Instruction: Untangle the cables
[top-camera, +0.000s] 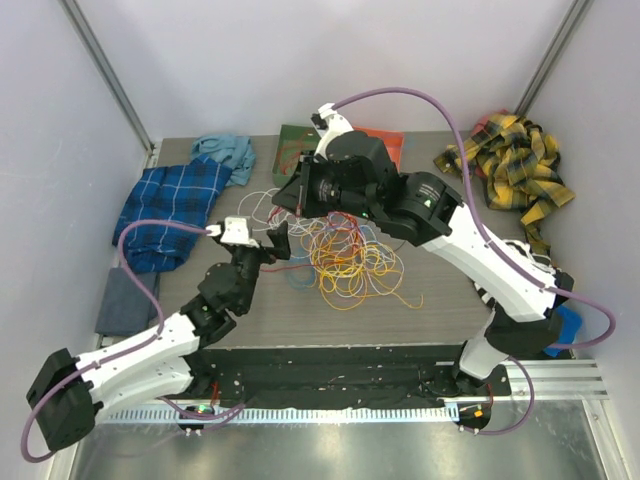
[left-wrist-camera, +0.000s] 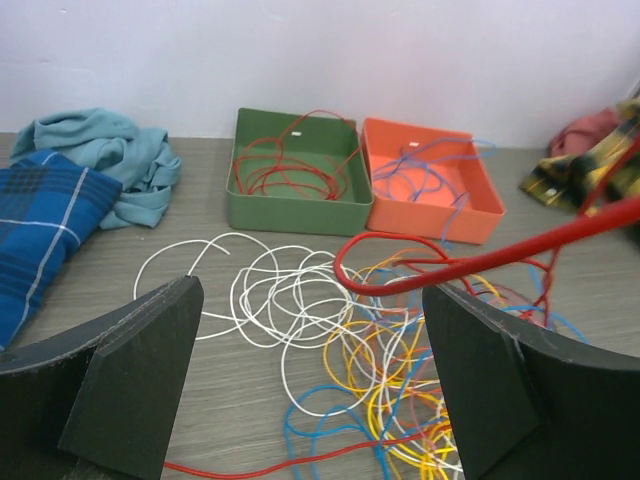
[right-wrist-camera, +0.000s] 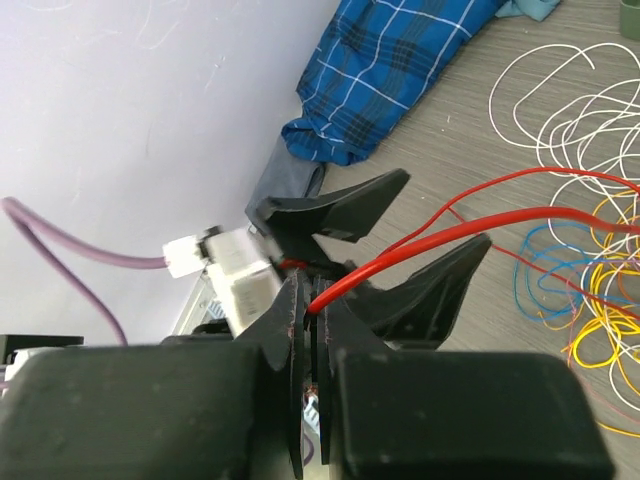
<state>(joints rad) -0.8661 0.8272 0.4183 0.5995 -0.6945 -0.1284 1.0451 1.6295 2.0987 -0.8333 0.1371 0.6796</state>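
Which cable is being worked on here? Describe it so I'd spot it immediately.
Find the green box at the back; a tangled pile of cables lies in front of it. One red cable rises out of the pile to the right gripper, which is shut on it. It alone hangs in the air; the rest lie flat.

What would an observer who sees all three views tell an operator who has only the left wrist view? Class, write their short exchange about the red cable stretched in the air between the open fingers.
Operator: What holds the red cable up on my right?
Observer: The right gripper is shut on it.
Operator: Where is that gripper relative to mine?
Observer: In the top view it hangs just beyond the left gripper, on its far side.
Operator: Is anything lying out of my frame?
Observer: A grey cloth lies at the left edge of the table, nearer than the blue plaid cloth.
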